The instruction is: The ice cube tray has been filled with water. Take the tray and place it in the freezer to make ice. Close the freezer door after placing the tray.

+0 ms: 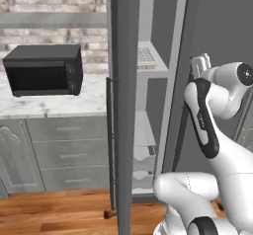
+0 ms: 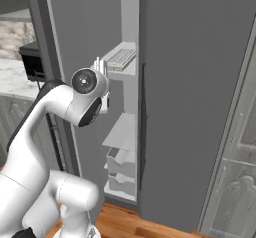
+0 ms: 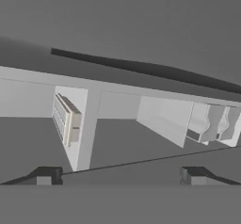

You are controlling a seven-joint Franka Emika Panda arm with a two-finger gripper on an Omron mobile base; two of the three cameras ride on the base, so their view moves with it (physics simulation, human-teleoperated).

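A: Where's the tray point(image 2: 120, 57)?
B: On the freezer's point(image 2: 200, 82) upper shelf. The gripper point(image 3: 120, 176) is spread wide, empty.
A: Risk?
B: The door point(image 1: 123, 105) stands ajar; a glancing push could slip off its edge.
A: Count?
B: One tray, two doors, one microwave point(image 1: 43, 70).

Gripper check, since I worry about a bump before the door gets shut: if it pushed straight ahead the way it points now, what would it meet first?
Probably the freezer's pale inside. The open gripper looks along the shelf that bears the ice cube tray. The freezer door stands open beside it. Depth is unclear.
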